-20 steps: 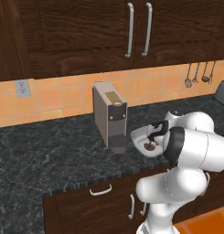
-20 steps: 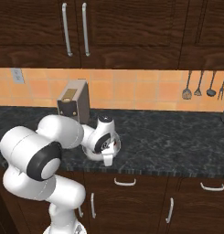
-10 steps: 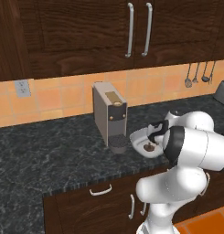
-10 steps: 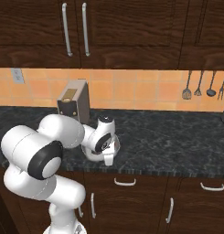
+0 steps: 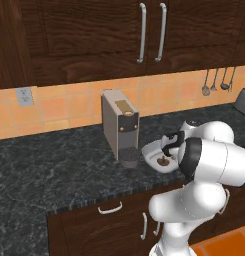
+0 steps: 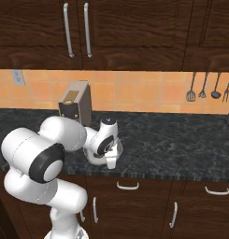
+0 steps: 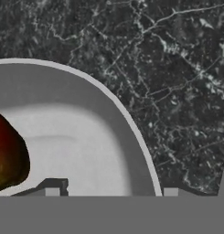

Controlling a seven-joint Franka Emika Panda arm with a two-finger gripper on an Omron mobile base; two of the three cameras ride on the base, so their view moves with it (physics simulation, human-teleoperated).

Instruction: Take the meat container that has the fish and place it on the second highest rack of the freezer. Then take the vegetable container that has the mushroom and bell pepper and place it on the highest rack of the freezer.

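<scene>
The vegetable container, rounded and white-grey with a thick rim, sits on the dark counter just right of the coffee machine. A brown mushroom lies inside it. In the hand view the red bell pepper rests on the container's floor, left of its curved rim. My gripper is open and low over the container's near edge. One fingertip is inside the wall and the other is outside it. The dark hand hides part of the container. The meat container, fish and freezer are out of view.
A grey coffee machine stands close on the container's left, against the tiled wall. Kitchen utensils hang on the wall to the right. Dark cabinets with bar handles hang above. The speckled counter extends past the rim.
My hand has sunk slightly toward the container's rim. The container and its contents have stayed in place.
</scene>
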